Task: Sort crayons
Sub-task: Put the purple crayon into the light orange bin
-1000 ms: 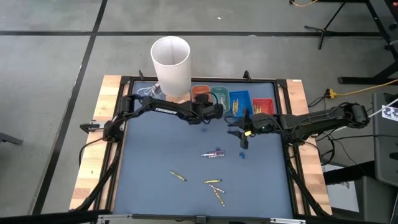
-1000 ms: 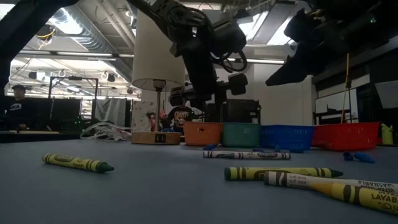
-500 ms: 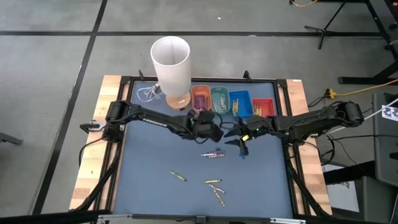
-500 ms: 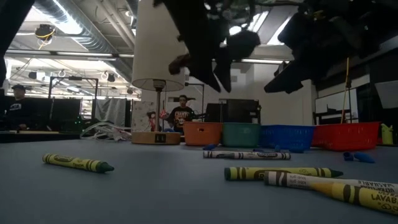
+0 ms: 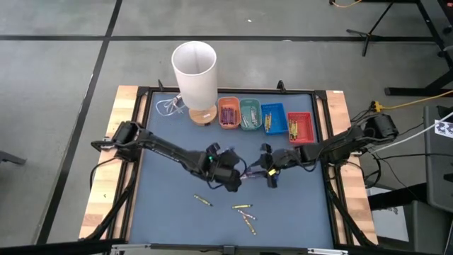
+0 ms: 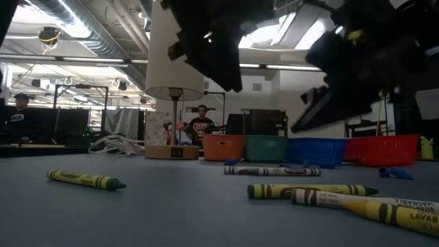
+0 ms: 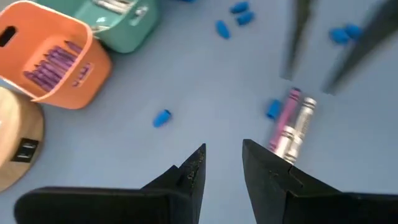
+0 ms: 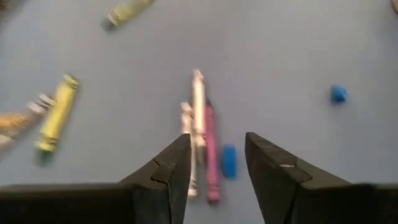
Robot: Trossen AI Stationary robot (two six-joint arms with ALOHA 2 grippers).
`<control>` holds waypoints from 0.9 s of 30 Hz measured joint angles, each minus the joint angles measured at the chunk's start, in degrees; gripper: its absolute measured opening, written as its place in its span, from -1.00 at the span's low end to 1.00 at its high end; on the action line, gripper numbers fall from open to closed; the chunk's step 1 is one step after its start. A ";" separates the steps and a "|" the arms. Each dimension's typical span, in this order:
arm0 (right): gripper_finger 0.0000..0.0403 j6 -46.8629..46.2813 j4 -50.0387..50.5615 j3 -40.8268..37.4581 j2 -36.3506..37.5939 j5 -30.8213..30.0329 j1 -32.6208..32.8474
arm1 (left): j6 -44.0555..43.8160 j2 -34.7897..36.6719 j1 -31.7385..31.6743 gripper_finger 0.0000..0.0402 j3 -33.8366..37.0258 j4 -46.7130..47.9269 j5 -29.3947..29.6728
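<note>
Left end effector, right end effector open; four bins.

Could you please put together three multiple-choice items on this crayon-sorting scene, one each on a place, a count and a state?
1. Where do the four trays stand?
A. Along the table's far edge, beside the white lamp
B. At the table's near edge
C. On the floor

2. How many trays are there?
A. Two
B. Four
C. Six

3. How are the right pincer and the left pincer?
A. Both shut on crayons
B. Both open and empty
C. One holds a tray

Answers: 1 A, the high view shows the row next to the lamp. 2 B, orange, green, blue and red. 3 B, each wrist view shows parted fingers with nothing between, above the pink and pale crayons.
</note>
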State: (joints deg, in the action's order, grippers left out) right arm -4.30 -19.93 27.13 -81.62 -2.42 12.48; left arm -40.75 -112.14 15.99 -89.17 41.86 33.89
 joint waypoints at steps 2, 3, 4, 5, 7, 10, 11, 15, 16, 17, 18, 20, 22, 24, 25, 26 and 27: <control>-0.25 0.00 0.92 -0.14 -1.12 -1.68 -0.10 | -0.04 0.00 1.16 -0.55 0.02 -0.17 0.00; -0.25 0.00 0.31 -0.13 -1.93 -1.93 -0.11 | -0.11 0.00 1.73 -0.55 0.01 -0.20 0.01; -0.25 0.00 0.15 -0.04 -2.58 -2.06 -0.12 | -0.52 0.00 2.19 -0.55 0.02 -0.35 0.02; -0.25 -0.01 0.43 -0.05 -3.08 -2.11 -0.12 | -0.75 0.00 2.53 -0.55 0.02 -0.41 -0.02; -0.25 0.05 -0.14 -0.06 -4.39 -2.09 -0.12 | -1.07 0.00 3.10 -0.55 0.01 -0.61 0.01; -0.25 0.07 -0.01 -0.08 -6.02 -2.09 -0.12 | -1.11 0.00 3.61 -0.55 0.02 -1.61 0.02; -0.25 0.07 -0.28 -0.06 -6.56 -2.09 -0.12 | -1.11 0.00 3.64 -0.55 0.02 -1.66 0.02; -0.25 0.08 -0.49 -0.07 -8.14 -2.10 -0.12 | -1.09 0.00 3.67 -0.55 0.02 -2.11 0.04; -0.25 0.08 -0.37 -0.06 -8.43 -2.10 -0.12 | -1.09 0.00 3.59 -0.55 0.02 -2.11 0.06; -0.25 0.10 -0.41 -0.06 -8.71 -2.09 -0.12 | -1.09 0.00 3.51 -0.55 0.02 -2.09 0.04; -0.25 0.09 -0.68 -0.06 -9.07 -2.11 -0.12 | -1.09 0.00 3.47 -0.55 0.02 -2.12 0.06; -0.25 0.11 -0.41 -0.06 -9.46 -2.09 -0.12 | -1.09 0.00 3.43 -0.55 0.02 -2.24 0.10; -0.25 0.11 -0.65 -0.07 -9.74 -2.09 -0.12 | -1.09 0.00 3.41 -0.55 0.02 -2.24 0.09; -0.25 0.12 -0.40 -0.07 -9.82 -2.08 -0.12 | -1.09 0.00 3.42 -0.55 0.02 -2.24 0.08; -0.25 0.12 -0.43 -0.06 -9.82 -1.97 -0.12 | -1.09 0.00 3.43 -0.55 0.02 -2.26 0.08; -0.25 0.19 -0.43 -0.06 -9.82 -1.67 -0.12 | -1.09 0.00 3.41 -0.55 0.02 -2.26 0.08; -0.25 0.25 -0.42 -0.06 -9.82 -1.40 -0.12 | -1.09 0.00 3.41 -0.55 0.02 -2.24 0.11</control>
State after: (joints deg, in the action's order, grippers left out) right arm -4.05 -20.34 27.07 -91.44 -3.82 12.36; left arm -41.85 -112.14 19.40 -89.14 39.62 34.00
